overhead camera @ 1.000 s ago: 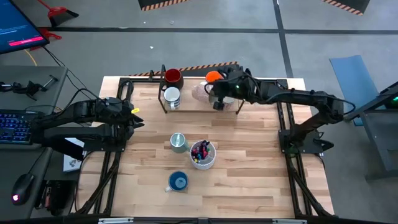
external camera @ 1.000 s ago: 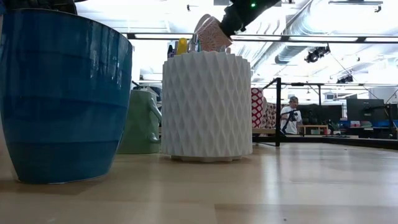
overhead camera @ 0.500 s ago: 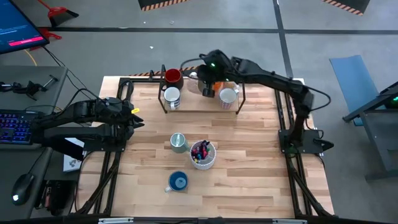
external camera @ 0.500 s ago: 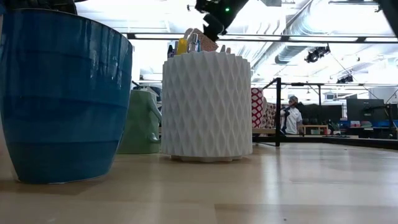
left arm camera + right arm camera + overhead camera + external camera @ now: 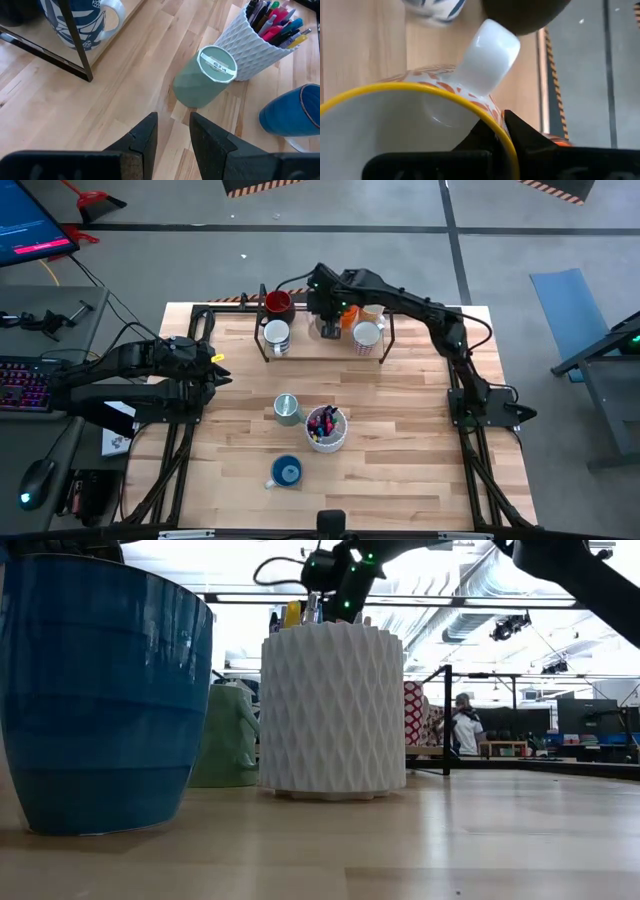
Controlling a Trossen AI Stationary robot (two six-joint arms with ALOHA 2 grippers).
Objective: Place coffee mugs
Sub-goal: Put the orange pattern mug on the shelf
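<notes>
My right gripper (image 5: pixel 328 318) is at the far rack (image 5: pixel 318 352), pointing steeply down, shut on a white mug with an orange pattern and yellow rim (image 5: pixel 420 107). The mug (image 5: pixel 331 330) sits between a dark red mug (image 5: pixel 277 302) and an orange mug (image 5: pixel 350 314). A blue-patterned white mug (image 5: pixel 276 335) and a white mug (image 5: pixel 367 335) stand on the rack's board. A green mug (image 5: pixel 287 408) and a blue mug (image 5: pixel 287 471) stand mid-table. My left gripper (image 5: pixel 172 135) waits open at the table's left, above bare wood. My right gripper pinches the mug's yellow rim (image 5: pixel 496 131) next to the white handle (image 5: pixel 487 50), one finger inside the mug and one outside. The fingers come from above, slanting down. The mug's mouth faces up toward the wrist; whether its bottom is on the rack, I cannot tell.
A white ribbed cup full of pens (image 5: pixel 326 427) stands beside the green mug. The rack's black frame posts (image 5: pixel 262 340) rise around the mugs. Bare wood lies to the right of the pen cup and along the near edge.
My right hand has moved lower over the rack and a little toward the table's left and tipped from nearly level to steeply down. It has stayed shut on the patterned mug, which has sunk lower behind the pen cup in the low view.
</notes>
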